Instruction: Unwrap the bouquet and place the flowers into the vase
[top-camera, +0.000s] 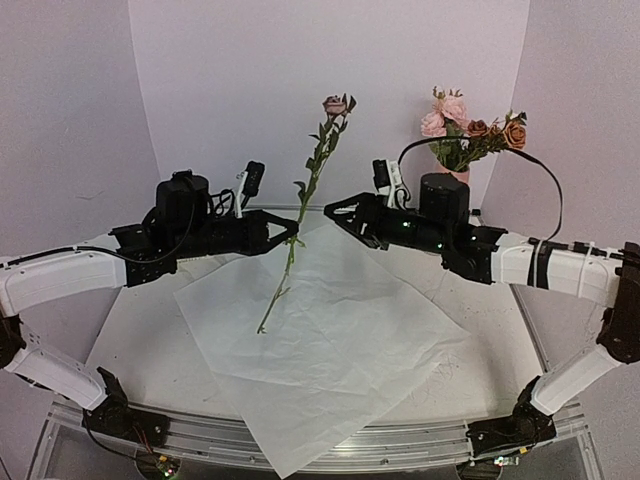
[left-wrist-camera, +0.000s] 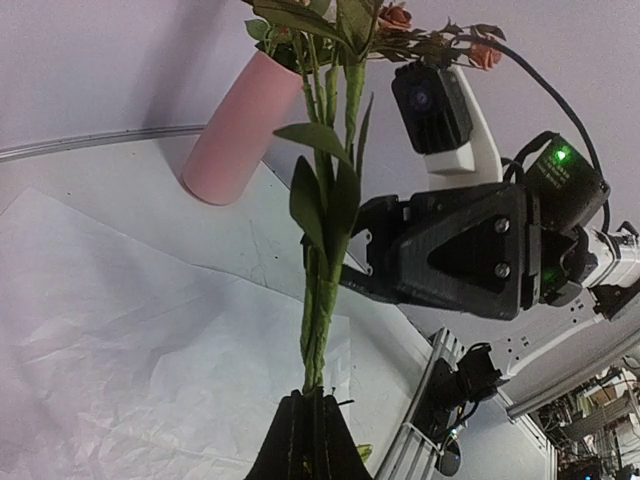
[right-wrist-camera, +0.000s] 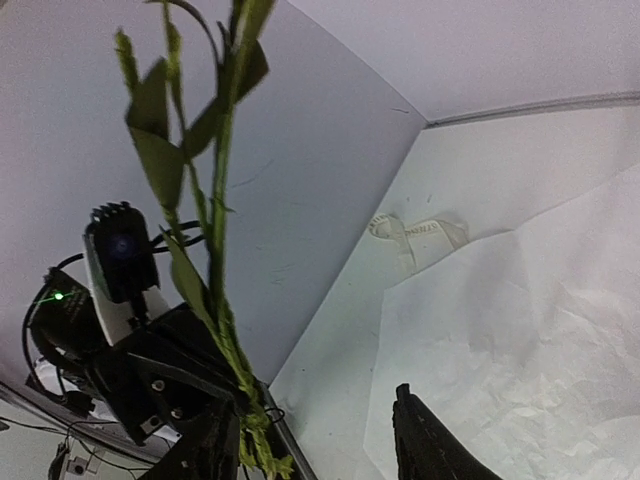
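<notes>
your left jaws are clamped on a flower stem (top-camera: 312, 180), upright above the paper (top-camera: 340, 340); the right jaws gape beside it, not yet around it. closing lopsided could bend or yank it, well apart from the vase (left-wrist-camera: 240, 125).

Left arm (top-camera: 60, 280) and right arm (top-camera: 560, 265): white links, black joints, black screwed wrist housings, green LEDs (left-wrist-camera: 560, 155), tapered black fingers (right-wrist-camera: 430, 445), white camera (left-wrist-camera: 440, 105) (black lens), looping black cable (top-camera: 540, 170).
</notes>
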